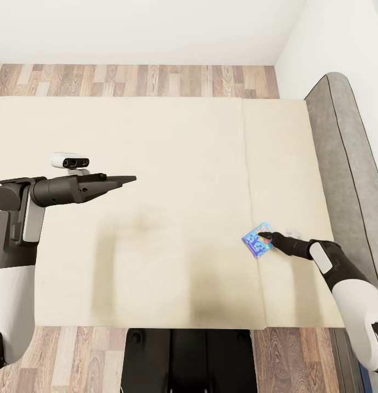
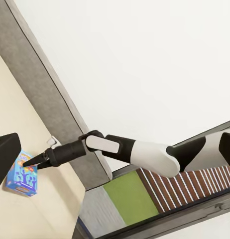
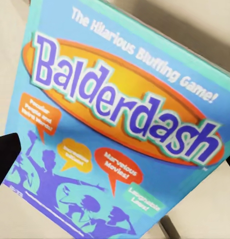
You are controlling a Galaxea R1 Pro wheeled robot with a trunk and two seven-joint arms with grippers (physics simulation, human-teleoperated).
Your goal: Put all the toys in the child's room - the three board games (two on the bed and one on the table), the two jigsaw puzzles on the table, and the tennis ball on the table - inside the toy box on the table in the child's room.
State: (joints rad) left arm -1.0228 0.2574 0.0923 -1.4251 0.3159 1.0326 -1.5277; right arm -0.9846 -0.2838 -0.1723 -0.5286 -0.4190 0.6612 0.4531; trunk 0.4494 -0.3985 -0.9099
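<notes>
While the right claw (image 1: 263, 236) sits low at the small blue Balderdash box (image 1: 257, 239), the box shows against the cream bed (image 1: 156, 164), over the mattress seam and near the grey headboard (image 1: 341, 164). From the head view the claw's tips overlap the box's right edge; whether they are spread or pinching it, cannot tell. The right wrist view looks straight down on the printed lid (image 3: 120, 124), a dark finger (image 3: 5, 154) at one side of it. Left claw (image 1: 126, 178) hovers well apart over the bare mattress, fingers wide open, holding nothing

Handling, as judgement: thin cardboard box, light, stiff enough to lift by one edge but with a glossy lid likely to slip. Best hold is across a short edge, one finger under, one on the lid, or across the narrow width. Too hard a squeeze could dent it
</notes>
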